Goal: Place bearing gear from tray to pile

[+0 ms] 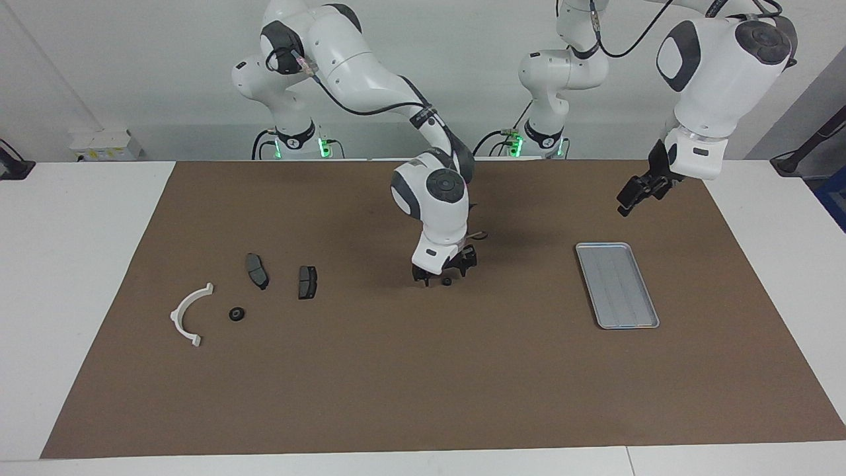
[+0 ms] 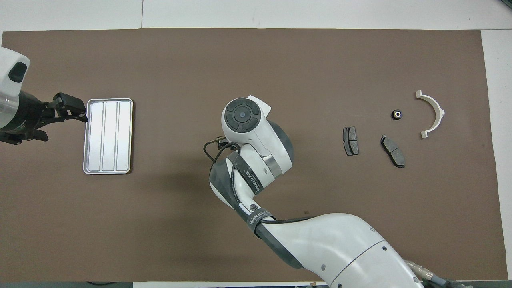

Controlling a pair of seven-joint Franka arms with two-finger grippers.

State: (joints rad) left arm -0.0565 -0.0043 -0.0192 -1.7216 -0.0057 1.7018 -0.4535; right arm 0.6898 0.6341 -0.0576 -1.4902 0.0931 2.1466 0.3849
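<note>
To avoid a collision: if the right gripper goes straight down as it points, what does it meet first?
Probably the small dark round part just below the open right gripper, then the brown mat; depth is unclear.

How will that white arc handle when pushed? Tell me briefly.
The white arc is probably stiff: it keeps a clean half-ring shape lying flat on the brown mat. It looks thin, so it is likely light. Pushed at one end, it would likely pivot rather than slide straight; rolling seems unlikely.

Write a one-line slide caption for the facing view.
Right gripper over a small black gear at mid-mat; flat silver metal tray empty.
</note>
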